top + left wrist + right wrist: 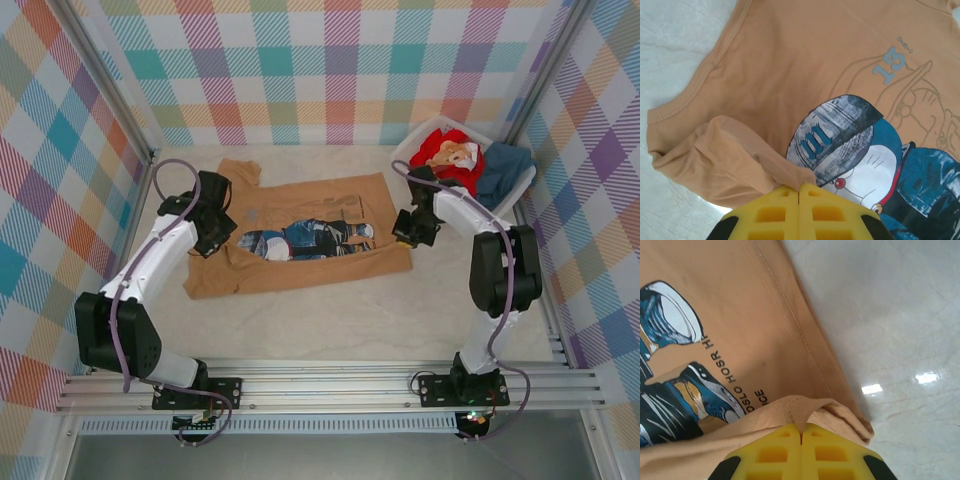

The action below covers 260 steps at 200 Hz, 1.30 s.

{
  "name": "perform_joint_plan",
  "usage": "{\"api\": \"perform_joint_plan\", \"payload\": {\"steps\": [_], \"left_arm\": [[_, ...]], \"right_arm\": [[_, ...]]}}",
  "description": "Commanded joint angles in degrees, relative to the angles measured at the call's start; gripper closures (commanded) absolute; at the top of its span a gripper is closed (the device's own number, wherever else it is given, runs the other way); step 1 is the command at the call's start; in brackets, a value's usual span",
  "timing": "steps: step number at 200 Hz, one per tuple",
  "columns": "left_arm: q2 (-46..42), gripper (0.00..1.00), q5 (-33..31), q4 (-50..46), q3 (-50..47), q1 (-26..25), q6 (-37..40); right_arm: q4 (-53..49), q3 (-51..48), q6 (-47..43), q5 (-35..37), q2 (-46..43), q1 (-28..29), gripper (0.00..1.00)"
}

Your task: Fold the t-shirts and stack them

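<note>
Top view: one tan-brown t-shirt (pixel 300 278) lies spread on the pale table (pixel 350 325), between the two arms, print side up, with a blue-and-white cartoon figure across the chest; one sleeve points toward the far wall. The left gripper (pixel 216 245) sits at the shirt's left end and the right gripper (pixel 402 238) at its right end. At the far right corner stands one white basket (pixel 522 192) holding two more garments, a red printed t-shirt (pixel 445 150) and a dark teal t-shirt (pixel 507 163), both bunched up. Count: three shirts, one basket, two grippers. Left wrist view: the yellow fingers (pixel 775 210) are pressed together on a pinched fold of the tan cloth (pixel 785 75) beside the collar seam. The capped cartoon head and a grey-blue "13" are legible. Right wrist view: the yellow fingers (pixel 772 452) are likewise closed, nipping a fold of cloth at the hem edge (pixel 745 315); dark lettering and printed shoes show, with bare glossy table just beside the hem.
</note>
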Motion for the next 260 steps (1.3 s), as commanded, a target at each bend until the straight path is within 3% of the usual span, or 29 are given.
{"api": "perform_joint_plan", "payload": {"steps": [1, 260], "left_arm": [[0.66, 1.00, -2.04, -0.34, 2.00, 1.54, 2.74], [12.29, 1.00, -4.08, 2.40, 11.07, 5.01, 8.85]], "right_arm": [[-1.11, 2.41, -0.79, 0.19, 2.21, -0.43, 1.00], [-3.16, 13.45, -1.20, -0.55, 12.54, -1.00, 1.00]]}}
